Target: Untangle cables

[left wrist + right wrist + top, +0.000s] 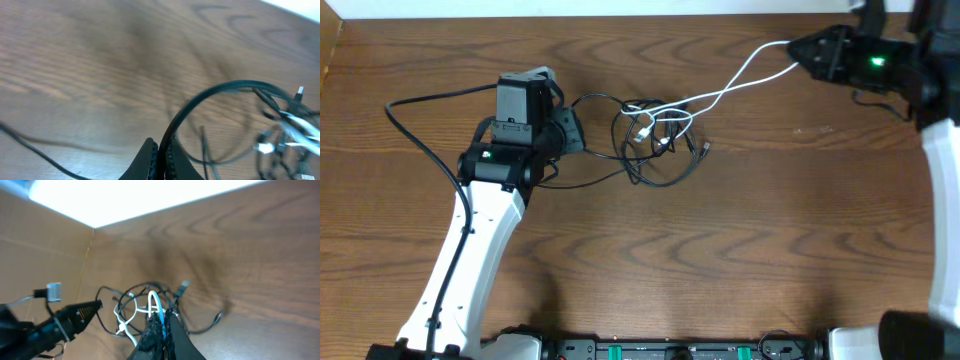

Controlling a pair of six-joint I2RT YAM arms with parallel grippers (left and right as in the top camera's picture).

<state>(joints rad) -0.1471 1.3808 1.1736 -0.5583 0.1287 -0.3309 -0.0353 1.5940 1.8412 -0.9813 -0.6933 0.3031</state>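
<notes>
The cables lie in a loose tangle (657,135) at the middle of the wooden table. Several black loops and a white cable (745,72) cross there. My left gripper (578,132) sits just left of the tangle, shut on a black cable (220,89) that arcs from its jaws toward the bunch (287,125). My right gripper (794,48) is at the far right, shut on the white cable (153,301). That cable runs in a slack line back to the tangle (142,305). Small plug ends (705,148) stick out of the bunch.
A thicker black arm wire (425,105) loops over the table left of the left arm. The table's far edge (620,18) meets a pale wall. In the right wrist view the left gripper (75,314) shows left of the tangle.
</notes>
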